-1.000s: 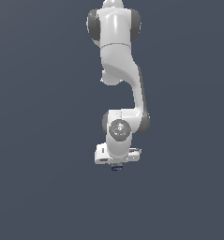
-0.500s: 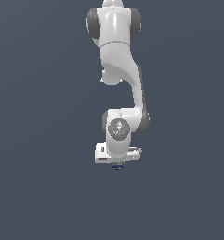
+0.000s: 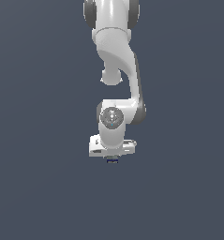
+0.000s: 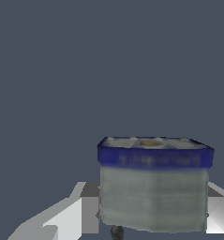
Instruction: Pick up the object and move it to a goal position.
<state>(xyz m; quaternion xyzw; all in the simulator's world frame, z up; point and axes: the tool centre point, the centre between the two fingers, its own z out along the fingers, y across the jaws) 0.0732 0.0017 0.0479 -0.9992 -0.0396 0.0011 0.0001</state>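
The object (image 4: 153, 185) is a grey-green boxy block with a dark blue band along one edge. In the wrist view it fills the space between my two pale fingers (image 4: 76, 213), which press against its sides. In the exterior view only a small dark blue sliver of the object (image 3: 112, 161) pokes out under the white hand. My gripper (image 3: 112, 158) hangs from the arm in the middle of the picture, shut on the object. A small dark stem shows at the block's base in the wrist view.
A plain dark grey-blue surface (image 3: 38, 187) fills all of the background in both views. No other items show.
The hand with the object sits slightly higher in the exterior view than a second ago. The grip is the same.
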